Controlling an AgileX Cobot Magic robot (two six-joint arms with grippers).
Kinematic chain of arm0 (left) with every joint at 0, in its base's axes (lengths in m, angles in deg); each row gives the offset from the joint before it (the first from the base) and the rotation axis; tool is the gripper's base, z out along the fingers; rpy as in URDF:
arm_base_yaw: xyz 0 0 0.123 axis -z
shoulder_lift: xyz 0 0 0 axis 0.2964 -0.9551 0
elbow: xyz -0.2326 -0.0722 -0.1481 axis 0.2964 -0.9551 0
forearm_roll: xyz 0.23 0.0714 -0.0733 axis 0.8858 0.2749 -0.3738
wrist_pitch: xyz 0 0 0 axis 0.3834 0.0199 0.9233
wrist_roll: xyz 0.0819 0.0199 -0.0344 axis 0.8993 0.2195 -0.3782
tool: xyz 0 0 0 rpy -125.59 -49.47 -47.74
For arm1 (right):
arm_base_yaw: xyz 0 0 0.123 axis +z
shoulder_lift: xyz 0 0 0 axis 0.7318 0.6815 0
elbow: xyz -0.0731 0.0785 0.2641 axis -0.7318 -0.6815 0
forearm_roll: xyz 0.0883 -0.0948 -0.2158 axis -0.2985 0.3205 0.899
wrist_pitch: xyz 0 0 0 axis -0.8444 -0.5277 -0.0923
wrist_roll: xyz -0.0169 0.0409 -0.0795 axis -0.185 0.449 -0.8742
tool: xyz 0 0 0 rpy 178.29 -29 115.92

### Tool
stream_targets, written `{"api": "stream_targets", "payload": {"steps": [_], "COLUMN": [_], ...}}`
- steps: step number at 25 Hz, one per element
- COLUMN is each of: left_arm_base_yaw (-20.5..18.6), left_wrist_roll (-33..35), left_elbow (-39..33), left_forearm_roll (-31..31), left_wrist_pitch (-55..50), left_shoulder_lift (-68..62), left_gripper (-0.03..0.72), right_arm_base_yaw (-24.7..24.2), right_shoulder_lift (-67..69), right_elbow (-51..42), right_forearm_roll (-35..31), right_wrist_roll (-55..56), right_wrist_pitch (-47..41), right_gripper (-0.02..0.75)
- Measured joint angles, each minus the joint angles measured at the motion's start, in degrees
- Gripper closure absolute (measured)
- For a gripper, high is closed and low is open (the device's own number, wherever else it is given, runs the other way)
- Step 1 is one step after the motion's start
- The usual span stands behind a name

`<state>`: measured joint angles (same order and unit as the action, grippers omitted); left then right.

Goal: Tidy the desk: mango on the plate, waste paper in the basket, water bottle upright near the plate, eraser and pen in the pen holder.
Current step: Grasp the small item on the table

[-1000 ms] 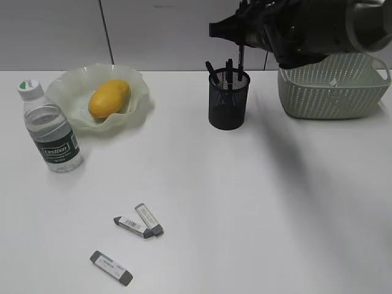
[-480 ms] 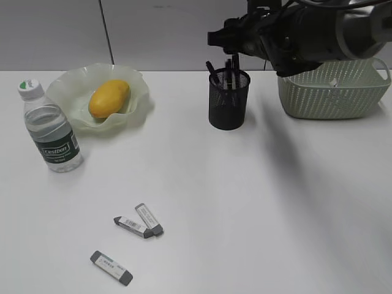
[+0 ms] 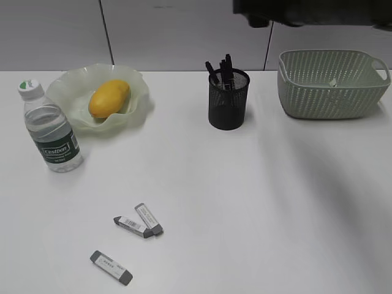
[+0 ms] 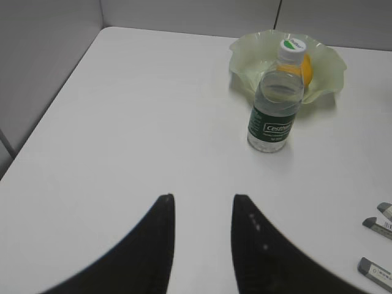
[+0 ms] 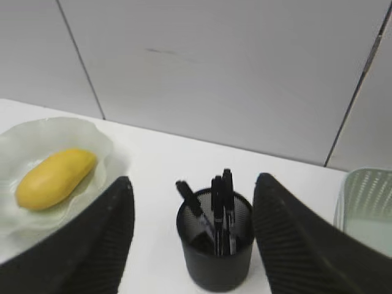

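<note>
From my seat, the right gripper [image 5: 193, 239] stands with its jaws wide apart and nothing between them, touching nothing; the pen holder [image 5: 215, 247] sits straight below the gap, with black pens [image 5: 219, 208] standing in it. In the exterior view that arm is only a dark shape at the top edge, above the pen holder [image 3: 228, 99]. The left gripper [image 4: 202, 242] has its jaws partly apart, empty, hanging over bare desk [image 4: 135, 122]. Ahead of it the water bottle [image 4: 274, 104] stands upright, just in front of the plate [image 4: 245, 52]. The mango [image 3: 109, 98] lies on the plate, left of the pen holder. The basket [image 3: 331, 82] sits right of the pen holder, a small white scrap of waste paper [image 3: 332, 81] inside. Three erasers [image 3: 139, 222] lie on the desk well in front of the pen holder, two touching, one apart.
</note>
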<state>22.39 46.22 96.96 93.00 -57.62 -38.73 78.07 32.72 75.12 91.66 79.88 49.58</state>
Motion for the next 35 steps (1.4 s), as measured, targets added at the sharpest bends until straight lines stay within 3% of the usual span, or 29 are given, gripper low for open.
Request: {"api": "stream_targets", "payload": {"steps": [2,5,7,9,12,17,21,23,26,28,31,33,35], "left_arm_base_yaw": [0.0,0.0,0.0,0.0,0.0,0.0,0.0,0.0,0.0,0.0,0.0,0.0,0.0], "left_wrist_roll": [0.0,0.0,0.0,0.0,0.0,0.0,0.0,0.0,0.0,0.0,0.0,0.0,0.0], "left_elbow": [0.0,0.0,0.0,0.0,0.0,0.0,0.0,0.0,0.0,0.0,0.0,0.0,0.0], "left_forearm_roll": [0.0,0.0,0.0,0.0,-0.05,-0.39,-0.39,-0.39,-0.39,-0.39,-0.39,-0.41,-0.41], "left_wrist_pitch": [0.0,0.0,0.0,0.0,0.02,0.02,0.02,0.02,0.02,0.02,0.02,0.02,0.02], "left_shoulder_lift": [0.0,0.0,0.0,0.0,0.0,0.0,0.0,0.0,0.0,0.0,0.0,0.0,0.0], "left_gripper": [0.451,0.451,0.451,0.451,0.451,0.451,0.452,0.452,0.452,0.452,0.452,0.452,0.452], "right_arm_base_yaw": [-0.02,-0.07,-0.07,-0.39,-2.29,-3.31,-3.04,-2.88,-2.67,-2.63,-3.52,-3.71,-3.23], "right_shoulder_lift": [-6.59,-11.83,-12.64,-12.67,-13.14,-15.45,-15.45,-15.45,-15.09,-14.31,-14.09,-15.74,-19.84], "right_elbow": [-7.32,-15.17,-17.23,-17.56,-18.09,-17.78,-17.78,-17.78,-17.78,-17.26,-13.88,-13.78,-14.62], "right_forearm_roll": [-5.97,-7.5,1.66,16.11,22.71,23.91,24.17,24.22,23.29,13.61,-21.61,-46.75,-60.92], "right_wrist_roll": [-6.56,-7.2,0.86,15.55,26.89,28.24,15.64,5.82,-4.99,-12.25,-40.96,-61.48,-72.33], "right_wrist_pitch": [3.57,13.11,20.7,27.56,33.18,33.38,31.49,24.67,6.1,-12.11,-31.33,-35.41,-36.36], "right_gripper": [0.265,0.282,0.286,0.29,0.319,0.358,0.363,0.364,0.364,0.364,0.37,0.372,0.375]}}
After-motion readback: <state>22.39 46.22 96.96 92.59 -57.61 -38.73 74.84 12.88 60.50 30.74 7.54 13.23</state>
